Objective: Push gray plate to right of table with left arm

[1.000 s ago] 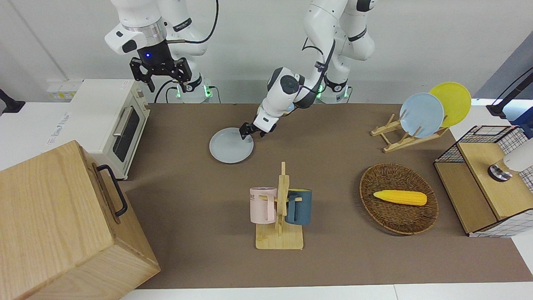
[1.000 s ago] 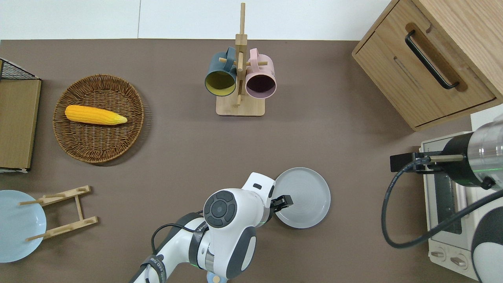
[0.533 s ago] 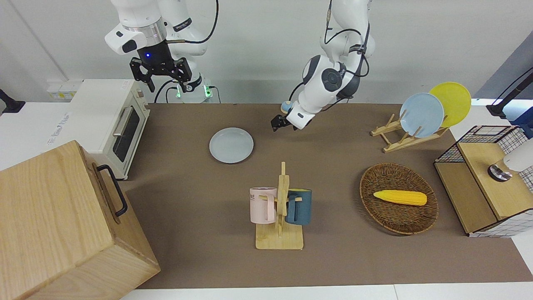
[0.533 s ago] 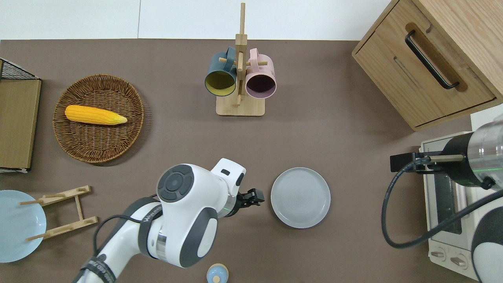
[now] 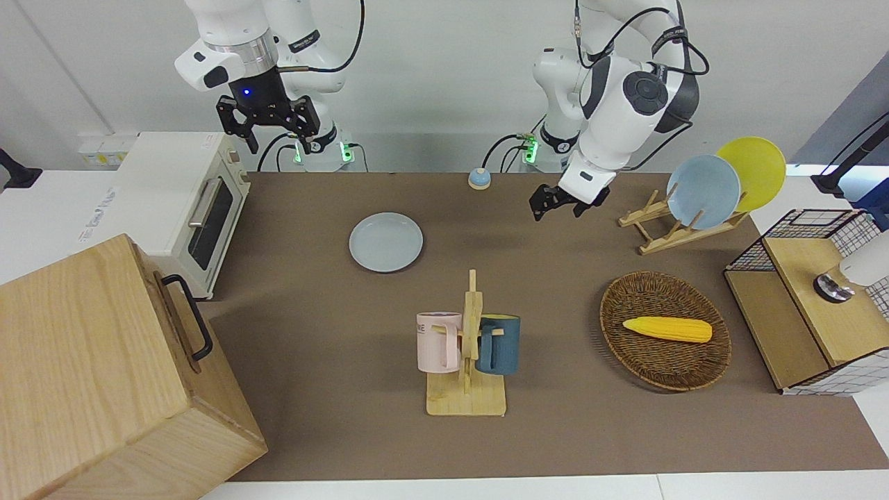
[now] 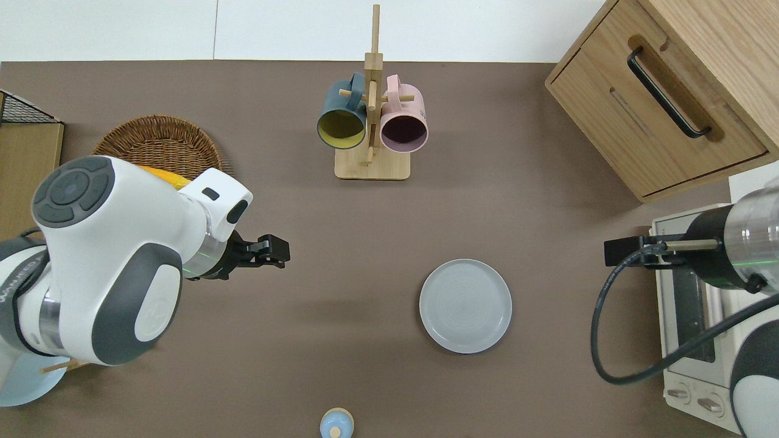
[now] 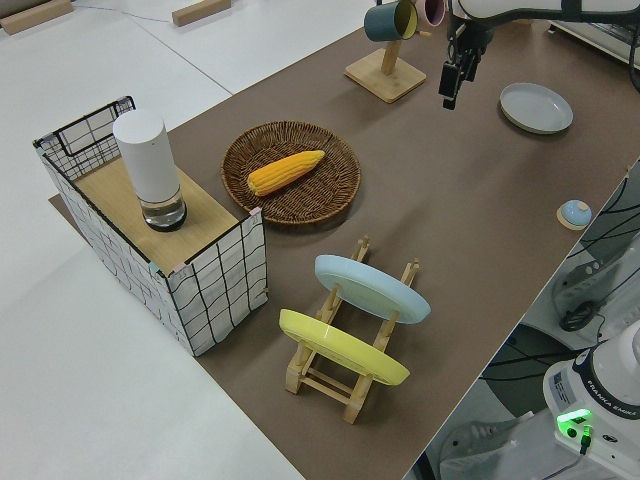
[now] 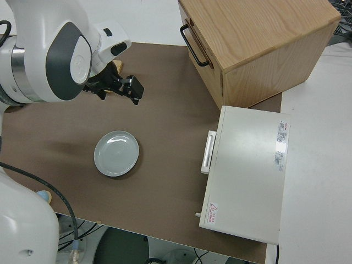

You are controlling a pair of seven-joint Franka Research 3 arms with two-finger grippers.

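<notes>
The gray plate (image 5: 385,242) (image 6: 465,306) (image 8: 116,153) lies flat on the brown table (image 5: 333,305), toward the right arm's end, with nothing touching it. My left gripper (image 5: 555,206) (image 6: 279,252) (image 7: 449,88) hangs in the air, open and holding nothing. In the overhead view it is over bare mat between the wicker basket (image 6: 159,145) and the plate, well apart from the plate. The right arm is parked, its gripper (image 5: 278,142) open.
A mug rack (image 6: 371,121) with a pink and a blue mug stands farther from the robots than the plate. The basket holds a corn cob (image 5: 667,328). Also here: a plate rack (image 5: 667,232), a wire crate (image 5: 812,298), a toaster oven (image 5: 180,201), a wooden cabinet (image 5: 104,375) and a small blue bell (image 6: 336,423).
My left gripper came off the plate's rim, rose and swung toward the left arm's end of the table. The plate stayed where it was.
</notes>
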